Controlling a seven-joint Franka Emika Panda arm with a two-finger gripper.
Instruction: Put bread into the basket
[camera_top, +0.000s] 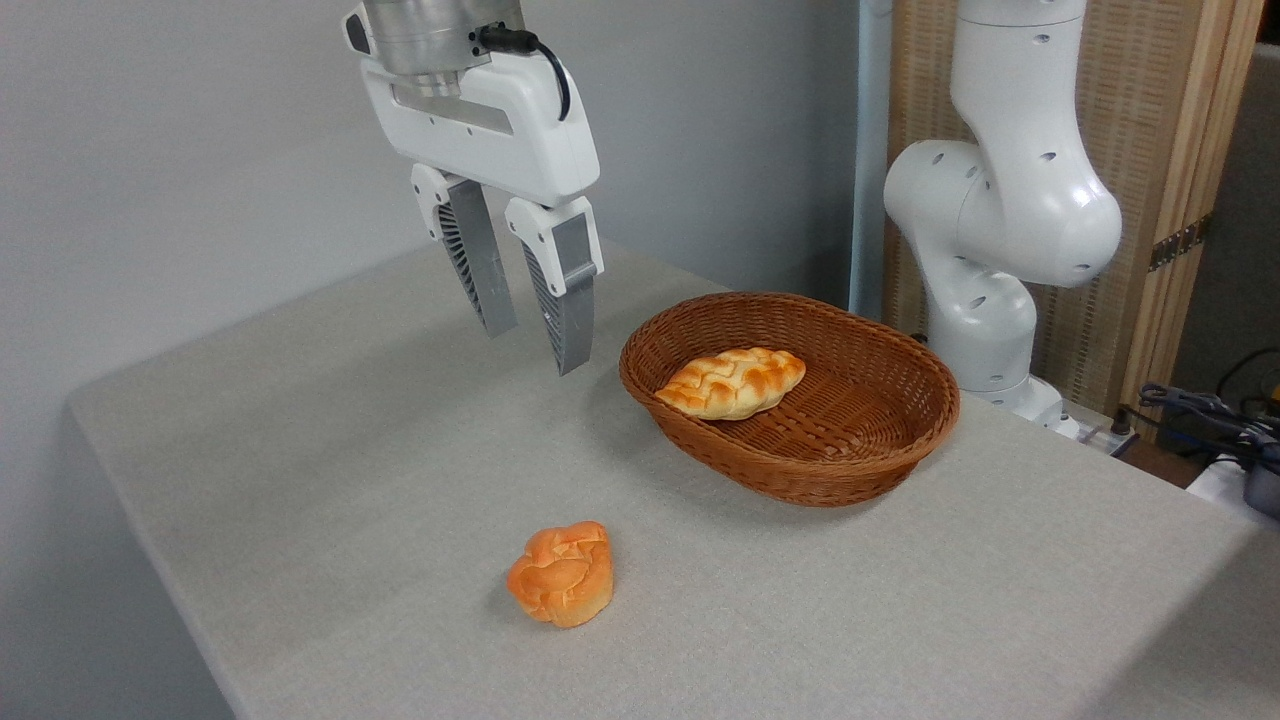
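One bread (561, 574) is noted near the desk's (330, 480) front edge, one basket (800, 470) opposite; the claw (530, 345) is held aloft, parted, empty.

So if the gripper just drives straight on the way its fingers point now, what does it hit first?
Probably the bun. The open gripper points down, with nothing between its fingers. It hangs left of the basket and roughly above the bun, though depth is hard to judge from one view.

Arm (1000, 210): glossy white rounded housings, small dark round holes in the shells. Gripper (530, 345): white angular body under a silver metal flange, black cable (545, 60) plugged in at top. Two grey fingers (570, 310), ribbed on the inner sides, seated in white mounts.
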